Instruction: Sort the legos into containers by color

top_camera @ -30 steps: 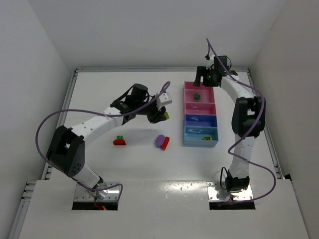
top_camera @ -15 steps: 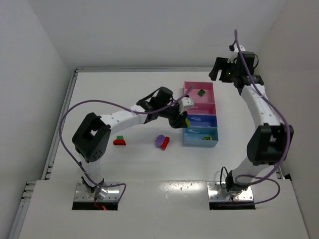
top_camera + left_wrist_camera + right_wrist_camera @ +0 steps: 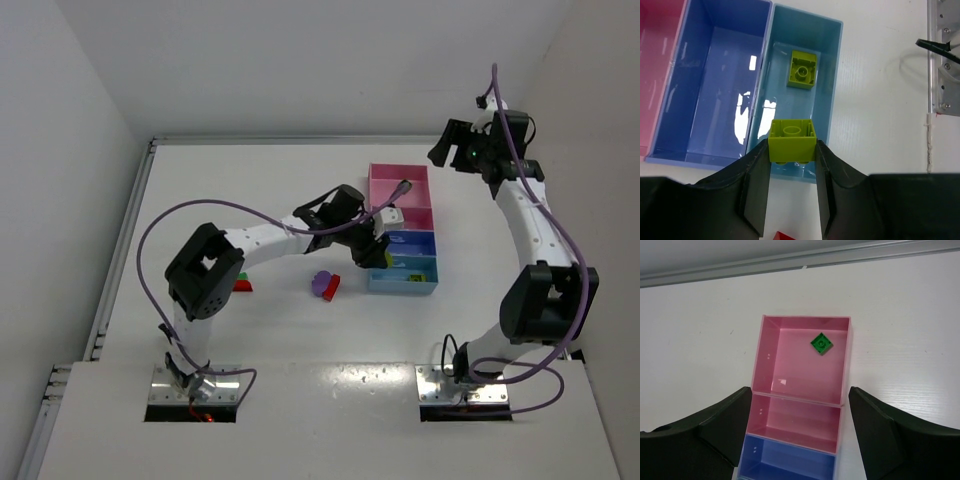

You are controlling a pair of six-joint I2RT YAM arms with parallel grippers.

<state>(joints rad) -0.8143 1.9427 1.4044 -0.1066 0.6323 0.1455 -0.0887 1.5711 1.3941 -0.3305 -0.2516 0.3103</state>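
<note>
My left gripper (image 3: 792,146) is shut on a yellow-green brick (image 3: 792,139) and holds it over the near rim of the light blue compartment (image 3: 827,60). A second yellow-green brick (image 3: 802,69) lies in that compartment. From above, the left gripper (image 3: 382,254) sits at the tray's near left side. A green brick (image 3: 821,343) rests in the large pink compartment (image 3: 790,365). My right gripper (image 3: 800,390) is open and hangs above and behind the tray's far end, also seen in the top view (image 3: 450,152). The smaller pink compartment (image 3: 795,422) and the dark blue compartment (image 3: 710,90) hold nothing.
A purple piece (image 3: 321,282) joined to a red brick (image 3: 334,288) lies on the table left of the tray. A red brick with green on top (image 3: 243,285) shows partly behind the left arm's elbow. A metal rail (image 3: 942,55) runs along the table's right edge.
The left arm has swung right with the yellow-green brick, from mid-table to the light blue compartment. The right arm has pulled up and back from the pink end of the tray.
</note>
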